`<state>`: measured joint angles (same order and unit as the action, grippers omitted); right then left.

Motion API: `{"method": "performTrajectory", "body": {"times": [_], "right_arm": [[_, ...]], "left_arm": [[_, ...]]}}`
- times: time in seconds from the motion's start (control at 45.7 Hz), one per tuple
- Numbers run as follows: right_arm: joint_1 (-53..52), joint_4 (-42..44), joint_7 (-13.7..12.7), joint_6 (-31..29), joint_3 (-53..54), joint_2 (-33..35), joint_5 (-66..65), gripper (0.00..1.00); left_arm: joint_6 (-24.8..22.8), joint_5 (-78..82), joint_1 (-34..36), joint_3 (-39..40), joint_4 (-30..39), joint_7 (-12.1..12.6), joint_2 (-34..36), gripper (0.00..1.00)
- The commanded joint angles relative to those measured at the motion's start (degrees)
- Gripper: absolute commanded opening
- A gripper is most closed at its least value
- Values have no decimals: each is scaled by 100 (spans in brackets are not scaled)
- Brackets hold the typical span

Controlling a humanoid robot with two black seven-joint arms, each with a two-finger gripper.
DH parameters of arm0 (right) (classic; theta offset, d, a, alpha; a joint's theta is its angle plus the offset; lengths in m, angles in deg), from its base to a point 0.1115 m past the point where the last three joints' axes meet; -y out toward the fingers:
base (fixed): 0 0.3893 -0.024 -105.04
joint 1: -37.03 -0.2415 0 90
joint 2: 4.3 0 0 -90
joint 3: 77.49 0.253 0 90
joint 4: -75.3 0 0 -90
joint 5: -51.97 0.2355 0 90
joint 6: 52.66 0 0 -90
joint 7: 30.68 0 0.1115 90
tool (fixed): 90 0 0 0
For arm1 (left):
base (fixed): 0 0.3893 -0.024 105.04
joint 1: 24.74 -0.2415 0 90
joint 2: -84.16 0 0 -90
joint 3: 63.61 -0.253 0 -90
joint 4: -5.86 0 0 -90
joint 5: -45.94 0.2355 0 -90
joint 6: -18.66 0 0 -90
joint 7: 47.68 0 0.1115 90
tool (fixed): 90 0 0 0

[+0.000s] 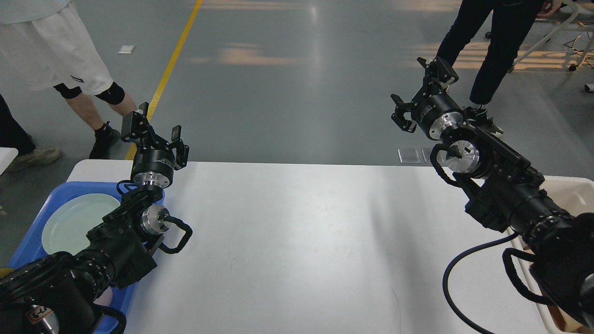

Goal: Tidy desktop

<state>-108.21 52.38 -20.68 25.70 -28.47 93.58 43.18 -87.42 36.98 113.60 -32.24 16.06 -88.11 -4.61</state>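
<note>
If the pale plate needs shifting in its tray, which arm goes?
Left, probably. The left gripper, open and empty, hovers right by the blue tray holding the plate; the right gripper is across the desktop.

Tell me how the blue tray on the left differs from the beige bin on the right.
The blue tray is bright blue with a low wall; the beige bin is pale beige and looks deeper. The blue tray holds a pale green plate; the beige bin's contents are mostly hidden behind the right arm. Both sit at opposite ends of the white desktop, each partly covered by an arm.
</note>
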Motion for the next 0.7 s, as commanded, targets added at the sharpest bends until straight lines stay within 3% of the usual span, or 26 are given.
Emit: {"method": "performTrajectory", "body": {"times": [0.0, 0.241, 0.678], "right_arm": [[57, -3, 3, -118, 265, 2, 17, 100], [110, -29, -24, -180, 1074, 108, 17, 100], [453, -29, -24, -540, 1101, 538, 307, 100]], "left_arm": [[0, 0, 0, 0, 0, 0, 0, 96], [0, 0, 0, 0, 0, 0, 0, 96], [0, 0, 0, 0, 0, 0, 0, 96]]}}
